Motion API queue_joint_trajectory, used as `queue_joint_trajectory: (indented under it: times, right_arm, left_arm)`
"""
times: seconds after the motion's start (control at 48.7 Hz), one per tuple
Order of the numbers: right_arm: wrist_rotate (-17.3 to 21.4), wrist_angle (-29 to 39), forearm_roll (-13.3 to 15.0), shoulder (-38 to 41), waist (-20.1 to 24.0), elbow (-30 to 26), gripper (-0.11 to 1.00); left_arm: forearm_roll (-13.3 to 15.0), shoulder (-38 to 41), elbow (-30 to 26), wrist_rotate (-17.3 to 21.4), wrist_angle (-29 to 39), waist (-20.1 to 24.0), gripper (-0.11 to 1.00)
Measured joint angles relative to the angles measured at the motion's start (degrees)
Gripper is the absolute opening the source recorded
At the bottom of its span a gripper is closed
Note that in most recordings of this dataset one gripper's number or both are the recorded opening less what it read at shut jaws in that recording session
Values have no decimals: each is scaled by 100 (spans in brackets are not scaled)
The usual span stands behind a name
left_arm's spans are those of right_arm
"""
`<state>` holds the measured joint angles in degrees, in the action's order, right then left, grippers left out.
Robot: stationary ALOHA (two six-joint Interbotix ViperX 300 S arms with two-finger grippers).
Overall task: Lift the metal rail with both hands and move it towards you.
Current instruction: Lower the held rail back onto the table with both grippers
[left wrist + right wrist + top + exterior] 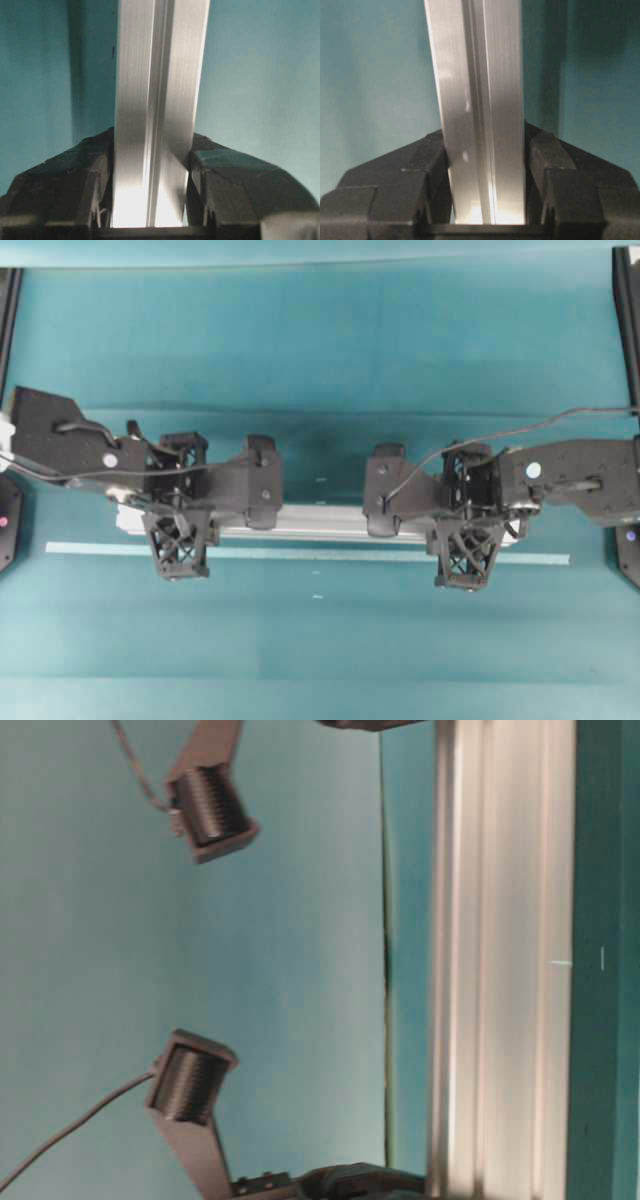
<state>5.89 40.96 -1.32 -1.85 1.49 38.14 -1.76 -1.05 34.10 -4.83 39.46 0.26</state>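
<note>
The metal rail [320, 522] is a long silver grooved bar lying left to right across the teal table. My left gripper [180, 508] is shut on it near its left end, and my right gripper [468, 512] is shut on it near its right end. In the left wrist view the rail [160, 75] runs straight up between the black fingers [220, 175] of the gripper [150, 167]. The right wrist view shows the same: the rail [475, 65] is clamped in the gripper [487, 152]. The rail's shadow falls beside it on the cloth. The table-level view shows the rail [500, 960] close up.
A thin pale-blue tape strip [300, 553] lies on the table just in front of the rail, parallel to it. Black frame posts stand at the far right edge [625, 320] and the far left edge [8, 310]. Teal cloth [320, 640] covers the table.
</note>
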Motion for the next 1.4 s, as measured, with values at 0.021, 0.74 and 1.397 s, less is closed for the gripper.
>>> queue_joint_trajectory:
  times: [0.021,0.74,1.397]
  right_arm:
    - [9,-35,0,18,-9,18,40]
    - [0,-598,132,308,-9,202,40]
    - [0,-809,114,369,-9,308,40]
  left_arm:
    - [0,18,18,-9,-18,0,29]
    - [0,308,387,-53,-773,0,29]
    - [-9,316,387,-123,-791,-79,29]
